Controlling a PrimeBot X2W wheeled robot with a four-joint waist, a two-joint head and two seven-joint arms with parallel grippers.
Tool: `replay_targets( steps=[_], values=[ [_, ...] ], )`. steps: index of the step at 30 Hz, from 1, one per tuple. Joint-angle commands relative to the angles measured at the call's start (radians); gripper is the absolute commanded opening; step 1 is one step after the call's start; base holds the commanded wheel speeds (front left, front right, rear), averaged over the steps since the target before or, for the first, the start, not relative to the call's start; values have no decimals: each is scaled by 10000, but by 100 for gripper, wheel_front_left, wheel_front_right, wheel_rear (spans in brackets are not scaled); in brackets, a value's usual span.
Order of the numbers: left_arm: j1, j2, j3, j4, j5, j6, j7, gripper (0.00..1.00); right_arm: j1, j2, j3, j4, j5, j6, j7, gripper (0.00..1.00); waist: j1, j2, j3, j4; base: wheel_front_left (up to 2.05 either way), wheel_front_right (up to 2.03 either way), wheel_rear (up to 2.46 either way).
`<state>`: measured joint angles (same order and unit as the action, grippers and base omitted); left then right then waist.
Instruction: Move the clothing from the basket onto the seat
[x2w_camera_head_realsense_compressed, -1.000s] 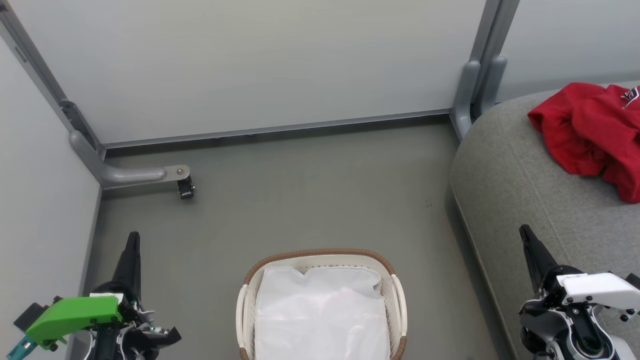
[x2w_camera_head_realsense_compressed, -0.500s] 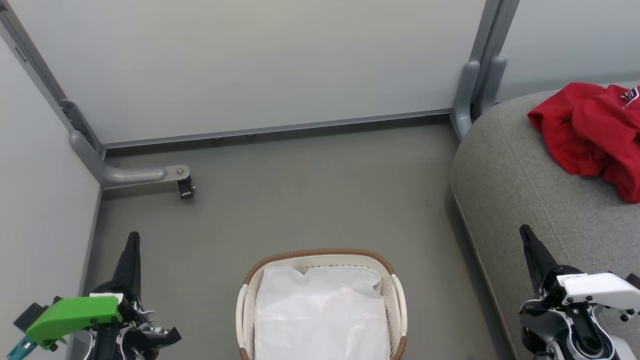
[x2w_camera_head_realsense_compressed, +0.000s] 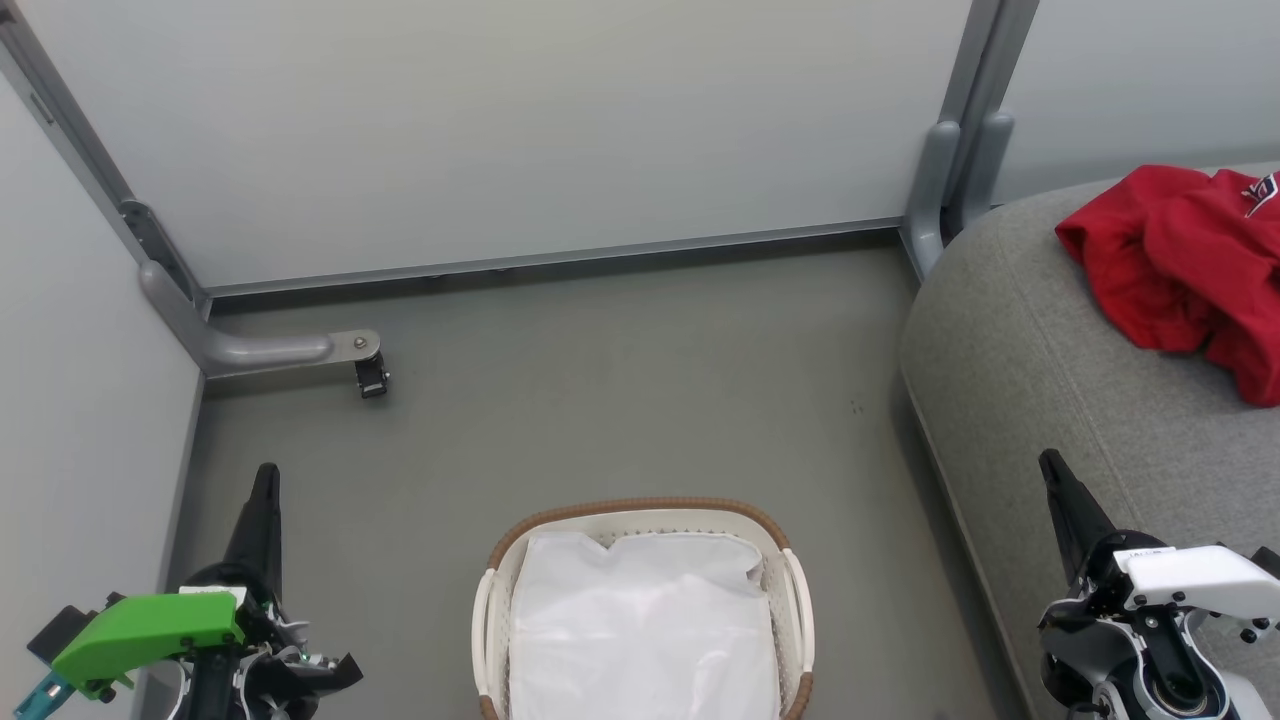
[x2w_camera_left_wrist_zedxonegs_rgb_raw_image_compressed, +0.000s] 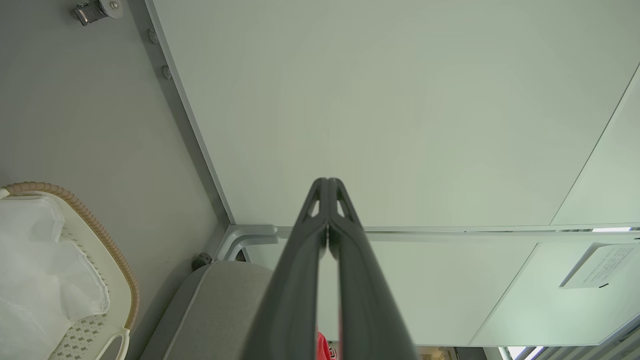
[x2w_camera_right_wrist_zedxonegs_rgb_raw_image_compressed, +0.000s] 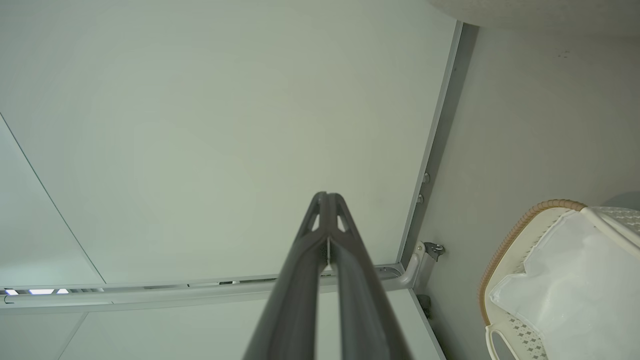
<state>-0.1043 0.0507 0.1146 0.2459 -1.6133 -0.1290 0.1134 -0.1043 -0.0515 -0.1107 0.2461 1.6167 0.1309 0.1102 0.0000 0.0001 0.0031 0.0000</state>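
The red clothing (x2w_camera_head_realsense_compressed: 1180, 270) lies crumpled on the grey seat (x2w_camera_head_realsense_compressed: 1060, 380) at the right, a small logo showing near the frame edge. The white basket (x2w_camera_head_realsense_compressed: 640, 520) with its brown woven rim stands on the floor at bottom centre, holding just a white liner sheet (x2w_camera_head_realsense_compressed: 640, 630). My left gripper (x2w_camera_head_realsense_compressed: 265, 480) is shut and holds nothing, low at the left beside the basket. My right gripper (x2w_camera_head_realsense_compressed: 1050, 465) is shut and holds nothing, over the seat's front edge. In the left wrist view the left gripper (x2w_camera_left_wrist_zedxonegs_rgb_raw_image_compressed: 328, 182) shows its tips together, and the right gripper (x2w_camera_right_wrist_zedxonegs_rgb_raw_image_compressed: 326, 196) does too in the right wrist view. The basket (x2w_camera_left_wrist_zedxonegs_rgb_raw_image_compressed: 100, 235) (x2w_camera_right_wrist_zedxonegs_rgb_raw_image_compressed: 515, 235) also appears in both wrist views.
Pale partition walls (x2w_camera_head_realsense_compressed: 520, 130) close off the back and left, on grey metal feet (x2w_camera_head_realsense_compressed: 260, 350); one carries a small black caster (x2w_camera_head_realsense_compressed: 372, 378). Another grey post (x2w_camera_head_realsense_compressed: 950, 180) stands at the seat's back corner. Grey floor (x2w_camera_head_realsense_compressed: 620, 400) lies between basket and wall.
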Motion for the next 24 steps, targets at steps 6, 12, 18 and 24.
replay_targets(
  steps=[6, 12, 18, 24],
  values=[
    [-101, 3, 24, -15, 7, -51, 45, 0, -80, -28, -24, -31, -31, -3, 56, 0, 0, -1, 0, 0, 0, 0, 0],
    [-101, 2, 26, -15, 10, -51, 45, 0, -80, -27, -28, -31, -34, -3, 61, 0, 0, -1, 0, 0, 0, 0, 0],
    [-101, 1, 28, -14, 10, -51, 43, 0, -81, -27, -30, -31, -39, -3, 44, 0, 0, -1, 0, 0, 0, 0, 0],
    [-101, 1, 28, -14, 11, -51, 43, 0, -81, -25, -34, -30, -35, -3, 46, 0, 0, -1, 0, 0, 0, 0, 0]
  ],
)
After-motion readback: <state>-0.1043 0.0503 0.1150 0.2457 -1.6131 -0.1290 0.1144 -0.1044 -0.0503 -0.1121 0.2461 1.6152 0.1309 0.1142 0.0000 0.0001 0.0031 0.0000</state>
